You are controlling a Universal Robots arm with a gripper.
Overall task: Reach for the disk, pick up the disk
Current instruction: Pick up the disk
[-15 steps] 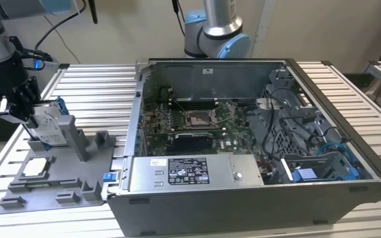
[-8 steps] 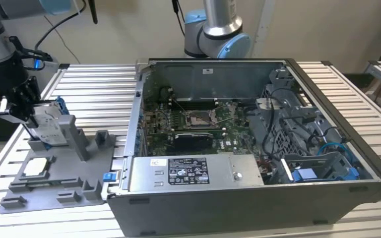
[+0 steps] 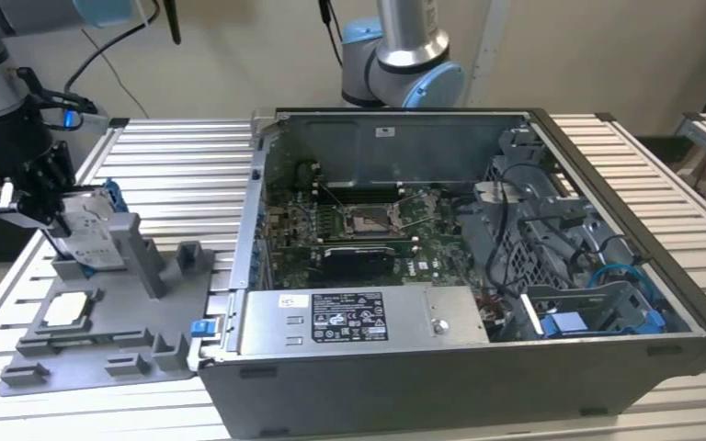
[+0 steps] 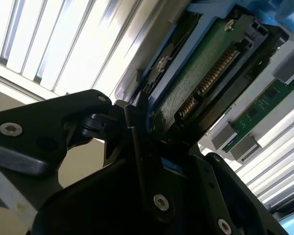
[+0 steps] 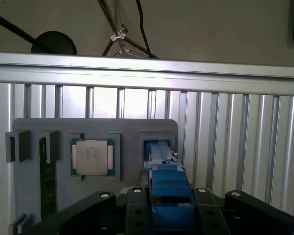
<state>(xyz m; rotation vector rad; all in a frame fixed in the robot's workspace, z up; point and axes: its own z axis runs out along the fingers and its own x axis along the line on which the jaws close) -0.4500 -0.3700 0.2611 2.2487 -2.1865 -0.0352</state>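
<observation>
Two containers sit on the slatted table [image 3: 181,156]: a gray tray [image 3: 108,354] beneath the gripper [image 3: 59,207], and an open case [image 3: 451,386] close beside it toward the exterior view's right.

The tray comes first. The disk [image 3: 89,230] stands on edge in it, right at the gripper, its lower end at an upright slot. Whether that end has left the slot cannot be told. In the first wrist view the black fingers [image 5: 137,200] sit flush against both sides of the disk's blue bracket [image 5: 169,191], so the gripper is clamped on the disk. The second wrist view shows the disk's green circuit board [image 4: 201,78] framed in blue, with a finger pressed against its edge.

Near the gripper, and apart from the disk, a chip [image 5: 92,156] lies flat in a square pocket of the tray. Beyond the chip, farther from the gripper, a green memory stick [image 5: 47,186] stands in a narrow slot. The tray's other posts and pockets hold nothing.

The case lies with its side panel off. Nearest the gripper, along the case's front edge, is a silver box [image 3: 353,317] with a black-and-white label. Behind it lies the motherboard [image 3: 366,225]. Farthest from the gripper are gray drive bays, with blue cables [image 3: 629,276] looped through them.
</observation>
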